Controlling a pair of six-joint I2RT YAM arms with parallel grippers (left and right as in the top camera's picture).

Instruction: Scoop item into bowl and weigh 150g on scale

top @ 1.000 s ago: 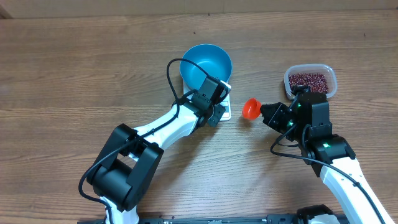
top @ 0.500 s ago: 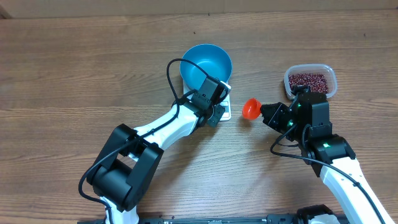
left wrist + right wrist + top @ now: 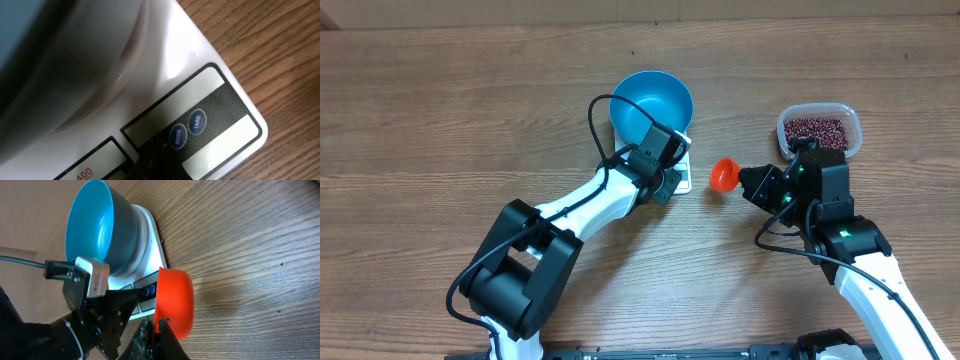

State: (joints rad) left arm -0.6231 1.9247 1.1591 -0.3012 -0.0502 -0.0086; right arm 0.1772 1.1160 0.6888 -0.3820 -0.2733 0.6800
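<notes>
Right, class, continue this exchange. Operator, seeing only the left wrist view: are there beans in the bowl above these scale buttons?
Observer: No beans show inside the blue bowl.
Operator: Where are they?
Observer: The red-brown beans lie in a clear tub, off to the right of the scale.
Operator: And the right hand?
Observer: The right hand is shut on an orange scoop, between scale and tub.

1. The left arm (image 3: pixel 582 207) has white tubes and big black joints.
2. A thin black cable (image 3: pixel 592 115) loops by its wrist.
3. The right arm (image 3: pixel 876 292) is white and black, with green lights (image 3: pixel 841 235).
4. The left claw (image 3: pixel 668 184) is black, with a silver camera box (image 3: pixel 92 276) by it.
</notes>
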